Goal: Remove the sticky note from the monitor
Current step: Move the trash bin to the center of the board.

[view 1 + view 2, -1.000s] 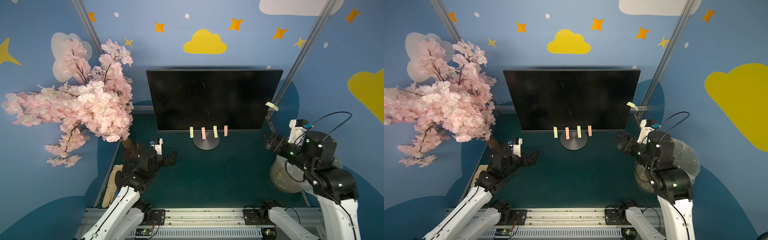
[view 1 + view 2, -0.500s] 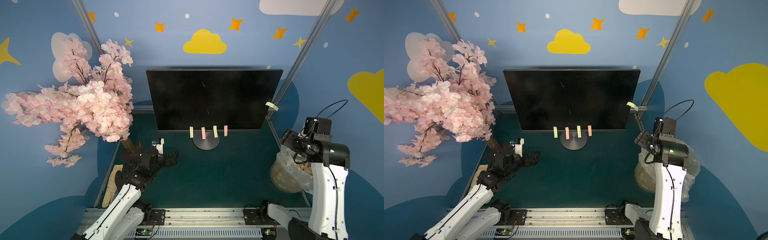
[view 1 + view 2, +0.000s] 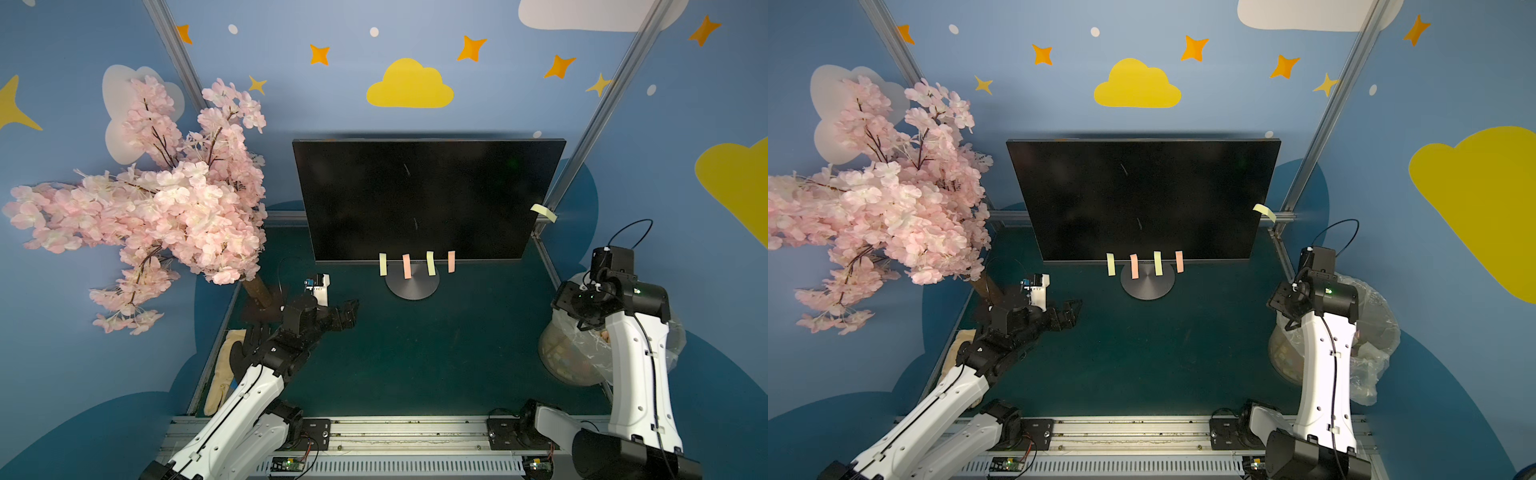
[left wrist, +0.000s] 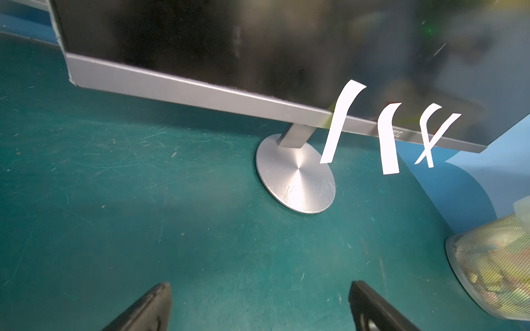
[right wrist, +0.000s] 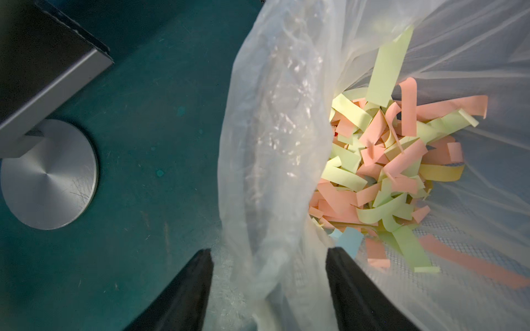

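Nearest the camera head, the left gripper [image 3: 347, 314] hovers low over the green mat [image 3: 415, 361] with its jaws spread wide and nothing between them. The right gripper [image 5: 269, 252] hangs above the waste bin [image 3: 555, 359], jaws apart and empty, with only the clear plastic liner [image 5: 272, 114] beneath them. The mesh bin holds a loose heap of paper strips [image 5: 381, 172], mostly pink and yellow-green, with one pale blue piece near the liner's edge. Beyond the mat's middle stands the round stand base [image 3: 412, 286] of the monitor [image 3: 415, 195]. Four sticky notes hang in a row from its lower bezel: yellow-green [image 3: 382, 264], pink [image 3: 407, 266], yellow-green [image 3: 431, 263], pink [image 3: 451, 262]. A fifth, pale yellow note [image 3: 543, 212] juts from the screen's right edge. The step in hand appears to be taking hold of the bin by its lined rim. To do the next pick well, approach a strip's free lower end, close on paper alone, clear of its neighbours, and peel away from the bezel without pushing the screen. Farthest, left of the monitor, a pink blossom tree [image 3: 166, 208] stands against the blue wall.
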